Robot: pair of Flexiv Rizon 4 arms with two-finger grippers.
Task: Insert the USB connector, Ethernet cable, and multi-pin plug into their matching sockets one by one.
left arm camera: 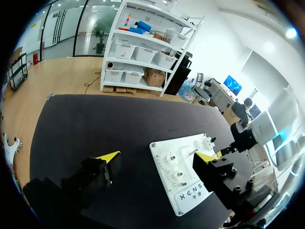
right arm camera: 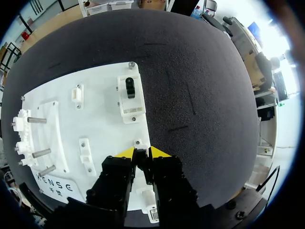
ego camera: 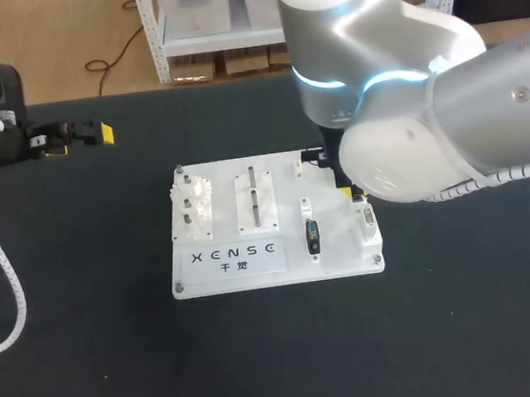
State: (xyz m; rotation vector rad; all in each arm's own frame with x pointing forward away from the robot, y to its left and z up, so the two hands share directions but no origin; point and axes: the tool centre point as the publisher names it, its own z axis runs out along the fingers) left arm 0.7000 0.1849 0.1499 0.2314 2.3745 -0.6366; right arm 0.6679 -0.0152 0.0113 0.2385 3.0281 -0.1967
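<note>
Over board (right arm camera: 95,124), right claw (right arm camera: 138,153) tips together

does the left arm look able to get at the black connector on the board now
Probably yes: the open left hand sits off the board with just mat between, though the right arm hangs close beside the black connector and may crowd it.

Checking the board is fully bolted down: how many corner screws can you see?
4. Head view: far-left screw, near-left screw, near-right screw. The far-right screw is behind the right arm there but shows in the right wrist view.
</note>
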